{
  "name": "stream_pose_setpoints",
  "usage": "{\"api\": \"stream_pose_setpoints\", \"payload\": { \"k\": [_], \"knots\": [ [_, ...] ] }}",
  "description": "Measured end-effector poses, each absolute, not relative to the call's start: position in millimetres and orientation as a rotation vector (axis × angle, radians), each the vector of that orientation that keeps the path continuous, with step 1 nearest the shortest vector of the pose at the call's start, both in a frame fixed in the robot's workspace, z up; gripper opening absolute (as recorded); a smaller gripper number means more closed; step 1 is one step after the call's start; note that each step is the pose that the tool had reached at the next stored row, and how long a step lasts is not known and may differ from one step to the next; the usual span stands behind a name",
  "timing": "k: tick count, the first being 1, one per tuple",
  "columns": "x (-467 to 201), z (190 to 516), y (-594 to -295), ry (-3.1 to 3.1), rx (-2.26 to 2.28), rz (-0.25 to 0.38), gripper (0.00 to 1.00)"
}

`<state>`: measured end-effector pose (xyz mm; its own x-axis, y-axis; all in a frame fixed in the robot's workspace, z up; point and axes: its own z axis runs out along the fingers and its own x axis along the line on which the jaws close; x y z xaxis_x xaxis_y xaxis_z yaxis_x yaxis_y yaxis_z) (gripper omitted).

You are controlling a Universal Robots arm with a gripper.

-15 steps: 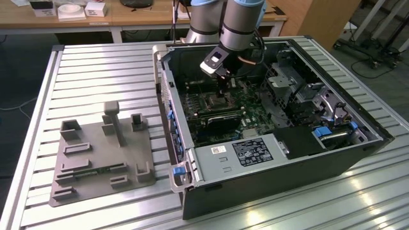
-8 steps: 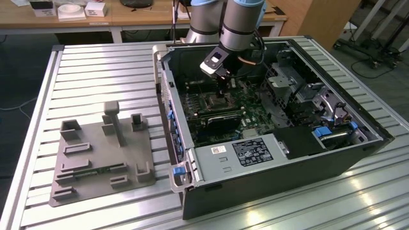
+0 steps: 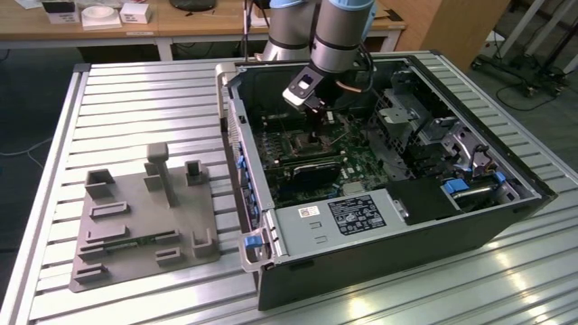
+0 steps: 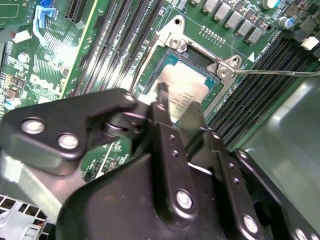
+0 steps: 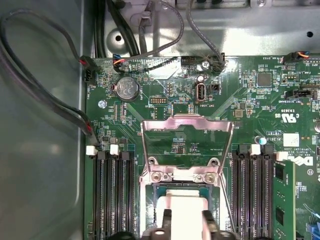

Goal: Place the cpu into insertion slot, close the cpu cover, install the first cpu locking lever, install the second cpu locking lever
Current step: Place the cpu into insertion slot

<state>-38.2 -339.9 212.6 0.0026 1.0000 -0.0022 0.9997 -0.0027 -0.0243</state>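
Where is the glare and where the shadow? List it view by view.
Exterior view: bright streaks of light glare off the table beside the computer case, whose inside is dim. Second wrist view: the cpu reflects pale glare off its metal top. First wrist view: the cpu is washed out white, and the raised cpu cover carries a pinkish sheen.

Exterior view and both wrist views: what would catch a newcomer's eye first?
The arm's gripper reaches down into the open computer case on the slatted table. In the first wrist view, the silvery cpu lies in the insertion slot under the gripper, with the cpu cover standing open.
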Motion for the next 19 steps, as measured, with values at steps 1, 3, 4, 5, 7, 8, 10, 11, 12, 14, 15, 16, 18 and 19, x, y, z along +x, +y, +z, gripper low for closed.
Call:
{"api": "stream_pose_setpoints", "payload": {
  "k": [1, 3, 4, 5, 7, 8, 10, 11, 12, 14, 15, 16, 18, 19],
  "knots": [
    [-38.2, 212.0, -339.9, -2.207, -2.213, 0.029, 0.43],
    [-38.2, 209.7, -339.2, -2.207, -2.214, 0.029, 0.48],
    [-38.2, 208.2, -338.6, -2.205, -2.215, 0.029, 0.54],
    [-38.2, 206.3, -337.9, -2.201, -2.220, 0.029, 0.54],
    [-38.2, 203.1, -337.2, -2.185, -2.235, 0.029, 0.61],
    [-38.4, 201.6, -336.9, -2.177, -2.243, 0.029, 0.61],
    [-39.0, 198.6, -336.9, -2.165, -2.254, 0.029, 0.61],
    [-39.3, 197.0, -336.8, -2.160, -2.260, 0.028, 0.61],
    [-39.6, 196.0, -336.8, -2.155, -2.265, 0.028, 0.61],
    [-40.5, 195.0, -336.7, -2.147, -2.272, 0.028, 0.61],
    [-40.8, 195.0, -336.4, -2.145, -2.274, 0.028, 0.61],
    [-40.8, 195.0, -336.1, -2.144, -2.275, 0.028, 0.61],
    [-40.8, 194.9, -335.9, -2.142, -2.277, 0.027, 0.61],
    [-40.8, 194.7, -335.8, -2.141, -2.278, 0.027, 0.61]
  ]
}}
